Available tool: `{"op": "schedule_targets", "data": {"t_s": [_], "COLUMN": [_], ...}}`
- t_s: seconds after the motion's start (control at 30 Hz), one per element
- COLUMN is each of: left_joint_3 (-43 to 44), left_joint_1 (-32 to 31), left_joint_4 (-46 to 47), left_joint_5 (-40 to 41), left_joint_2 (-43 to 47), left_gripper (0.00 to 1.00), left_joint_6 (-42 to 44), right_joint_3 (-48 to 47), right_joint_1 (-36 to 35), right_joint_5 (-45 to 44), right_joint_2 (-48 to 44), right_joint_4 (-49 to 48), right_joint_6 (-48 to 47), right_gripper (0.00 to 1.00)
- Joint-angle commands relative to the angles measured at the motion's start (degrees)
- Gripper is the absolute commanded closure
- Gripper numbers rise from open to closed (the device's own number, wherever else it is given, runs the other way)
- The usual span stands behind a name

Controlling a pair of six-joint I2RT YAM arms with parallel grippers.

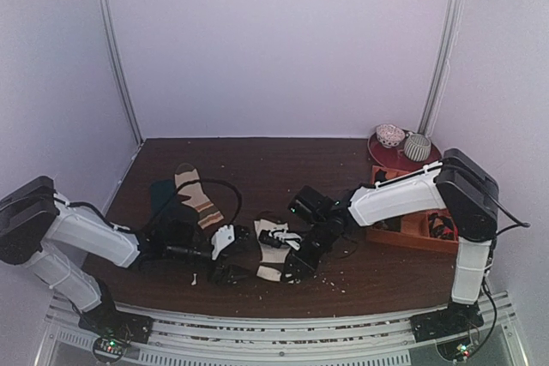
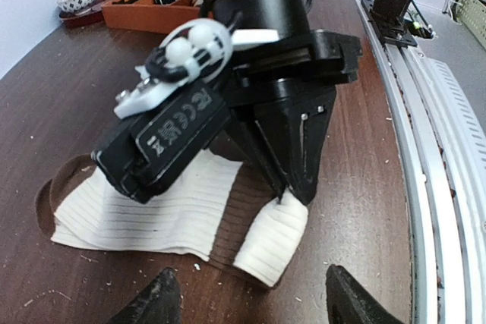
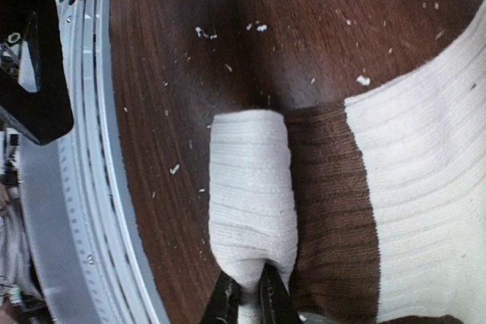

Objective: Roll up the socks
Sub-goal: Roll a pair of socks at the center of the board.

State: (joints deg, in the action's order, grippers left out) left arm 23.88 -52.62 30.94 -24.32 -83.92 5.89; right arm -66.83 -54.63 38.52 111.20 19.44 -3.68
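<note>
The socks (image 3: 425,187) lie flat on the surface (image 3: 304,20) near its front edge, one end curled into a roll (image 3: 250,187). The right claw (image 3: 247,300) pinches that roll; the left claw (image 2: 254,305) hangs wide beside it. Best roll evenly over the brown band (image 3: 330,202), grip firm, so nothing loosens.

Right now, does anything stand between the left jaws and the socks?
Yes: the right gripper, jaws shut on the rolled end of the socks, stands over them directly ahead of the left gripper, whose jaws are open. The flat cream part beside it lies uncovered.
</note>
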Motion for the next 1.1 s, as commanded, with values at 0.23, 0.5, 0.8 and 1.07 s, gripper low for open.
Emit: {"op": "schedule_targets", "data": {"t_s": [0.23,0.5,0.8,1.07], "left_joint_3": [6.2,8.8,10.8,12.2], "left_joint_1": [-1.8,-5.6,-7.0,-7.1], "left_joint_4": [8.8,4.9,3.4,1.4], "left_joint_5": [-8.2,-14.8,-12.6,-7.6], "left_joint_2": [-13.0,-16.9,-22.2,-23.7], "left_gripper": [0.35,0.39,0.42,0.48], "left_joint_6": [7.3,6.4,4.6,4.4], "right_joint_3": [-3.3,-2.9,-2.4,-1.6], "right_joint_1": [3.6,5.5,6.5,6.6], "right_joint_5": [14.6,15.2,15.0,15.3], "right_joint_2": [8.9,10.2,10.2,10.3], "right_joint_4": [18.2,15.4,14.9,14.3], "right_joint_6": [1.8,3.6,3.9,4.1], "right_gripper": [0.97,0.98,0.98,0.98]}}
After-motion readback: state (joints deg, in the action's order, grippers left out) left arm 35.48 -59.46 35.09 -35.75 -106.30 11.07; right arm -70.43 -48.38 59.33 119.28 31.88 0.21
